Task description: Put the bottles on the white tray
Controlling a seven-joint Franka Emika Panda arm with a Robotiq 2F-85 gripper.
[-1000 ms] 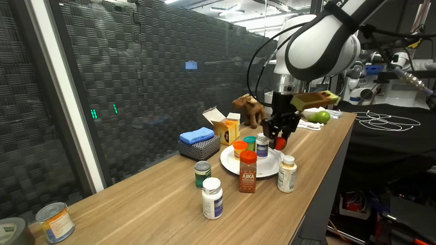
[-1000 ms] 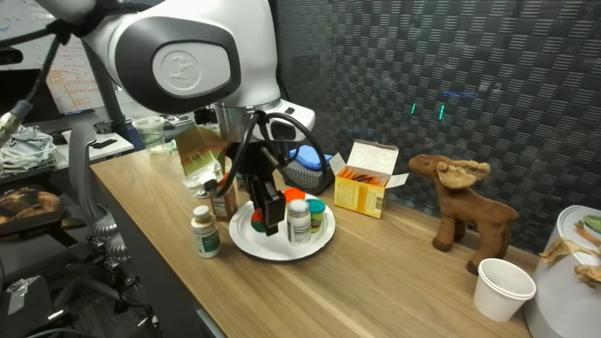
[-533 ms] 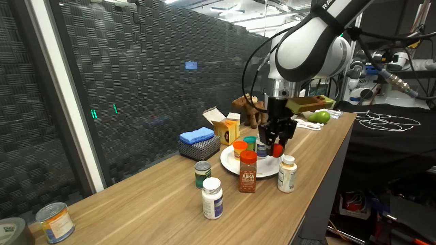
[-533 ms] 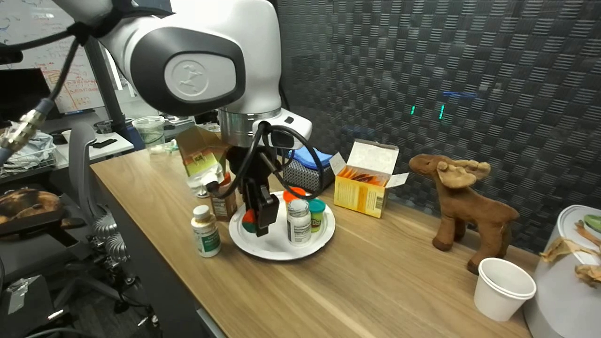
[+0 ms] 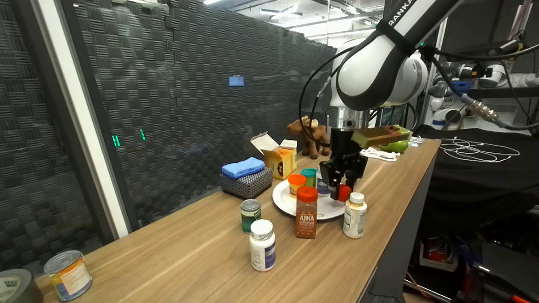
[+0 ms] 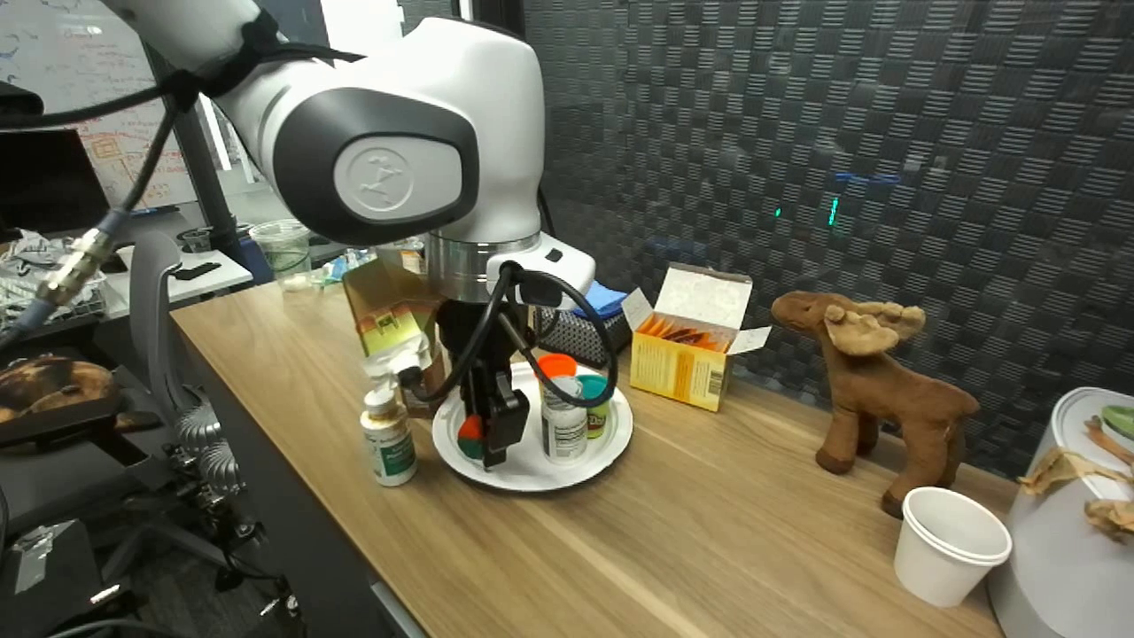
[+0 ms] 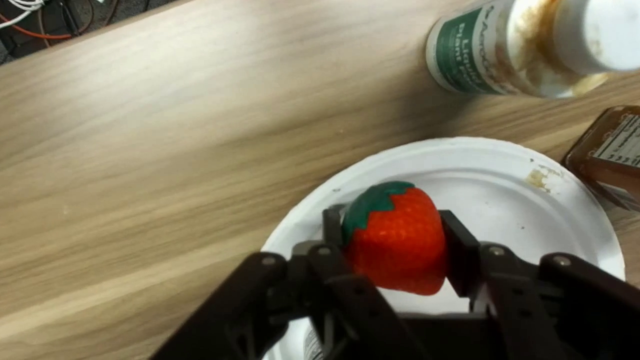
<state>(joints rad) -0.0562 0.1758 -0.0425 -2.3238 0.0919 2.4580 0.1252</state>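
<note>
My gripper [image 5: 343, 192] is shut on a red toy strawberry with green leaves [image 7: 400, 245]. It holds the strawberry low over the edge of the round white plate [image 6: 532, 479]; I cannot tell whether they touch. A white bottle [image 6: 565, 434] stands upright on the plate beside the gripper. A white bottle with a green label [image 6: 388, 447] stands on the table just off the plate; it also shows in the wrist view [image 7: 465, 50]. A red-capped Ajika bottle [image 5: 306, 219] stands beside the plate. Another white bottle [image 5: 262, 248] stands further from the arm.
An orange-lidded tub [image 5: 296, 188] and a teal-lidded tub [image 6: 596, 412] stand on the plate. A green can [image 5: 251, 215], a patterned box with a blue cloth [image 5: 246, 182], an open yellow box [image 6: 680, 370], a toy moose [image 6: 886, 390] and paper cups [image 6: 948, 549] stand around.
The gripper has come down with the strawberry and shifted away from the bottle on the plate, toward the green-labelled bottle. The other objects have not moved.
</note>
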